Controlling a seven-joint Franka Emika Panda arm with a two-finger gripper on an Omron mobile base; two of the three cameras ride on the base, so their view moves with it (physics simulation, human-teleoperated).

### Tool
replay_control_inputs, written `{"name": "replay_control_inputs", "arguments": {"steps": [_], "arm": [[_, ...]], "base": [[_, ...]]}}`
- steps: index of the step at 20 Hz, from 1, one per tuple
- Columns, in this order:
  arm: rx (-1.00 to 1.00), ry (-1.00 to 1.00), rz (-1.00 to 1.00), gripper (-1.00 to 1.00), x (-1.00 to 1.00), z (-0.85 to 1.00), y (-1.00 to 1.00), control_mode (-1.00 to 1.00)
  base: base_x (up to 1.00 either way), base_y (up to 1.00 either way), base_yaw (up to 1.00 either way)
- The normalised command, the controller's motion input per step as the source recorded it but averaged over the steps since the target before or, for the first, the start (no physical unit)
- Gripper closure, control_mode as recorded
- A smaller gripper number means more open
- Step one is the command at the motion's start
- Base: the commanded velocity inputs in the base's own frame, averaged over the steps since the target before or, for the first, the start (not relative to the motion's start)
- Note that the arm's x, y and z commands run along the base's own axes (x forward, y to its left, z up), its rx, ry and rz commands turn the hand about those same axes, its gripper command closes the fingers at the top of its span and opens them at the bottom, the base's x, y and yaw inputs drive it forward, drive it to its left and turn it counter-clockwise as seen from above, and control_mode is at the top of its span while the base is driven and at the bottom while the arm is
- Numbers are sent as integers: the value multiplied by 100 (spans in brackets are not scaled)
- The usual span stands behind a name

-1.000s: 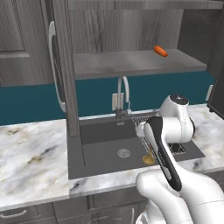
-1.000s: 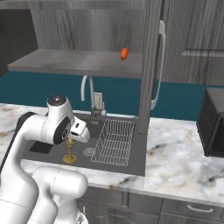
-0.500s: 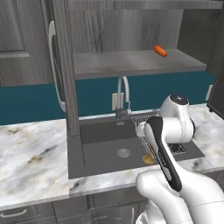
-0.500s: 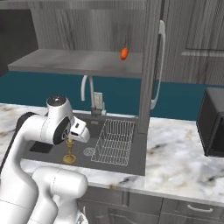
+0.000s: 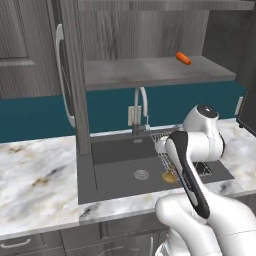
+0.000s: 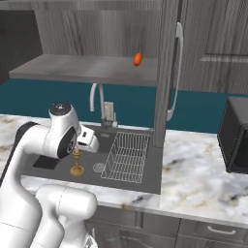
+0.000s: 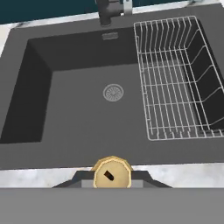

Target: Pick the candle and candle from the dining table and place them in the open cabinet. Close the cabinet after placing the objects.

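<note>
Currently, pincer (image 7: 113,178): closed narrow on the brass-holder candle (image 6: 76,160), seen from above in the hand view as a gold disc with a dark wick mark between the dark tips.
Candle position: held upright over the dark sink (image 7: 87,109), gold base hanging above the sink floor, near the front rim.
Cabinet (image 5: 150,75): open, grey shelf above the faucet (image 5: 140,107); a small orange-red carrot (image 5: 183,58) lies on the shelf toward the right.
Cabinet door (image 6: 169,72): swung outward, edge-on beside the sink, silver bar handle facing away from the shelf.
Second candle: not located.
Risk, lift path: judged, the candle must rise past the shelf's front edge; a clipped base could tip it out of the grip.
Risk, drop: a slip here would land the candle in the sink or the wire rack (image 7: 175,78).
Risk, door: the arm could strike the open door while swinging.
Table (image 5: 35,175): white-grey marble with brown veins.
Room: teal backsplash, dark wood-grain cabinets, black appliance (image 6: 235,135) at right.
</note>
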Motion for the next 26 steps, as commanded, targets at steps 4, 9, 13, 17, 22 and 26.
{"name": "replay_control_inputs", "arguments": {"steps": [4, 9, 13, 17, 22, 26], "arm": [[-8, -16, 0, 100, -23, 79, 0, -100], [-1, -13, 0, 100, -31, 88, 0, -100], [0, -18, 0, 100, -30, 95, -3, -100], [0, -22, 0, 100, -24, 89, -2, -100], [0, -22, 0, 100, -3, 82, 0, -100], [0, -26, 0, 100, 0, 76, 0, -100]], "base": [[0, 0, 0], [0, 0, 0], [0, 0, 0], [0, 0, 0], [0, 0, 0], [0, 0, 0]]}}
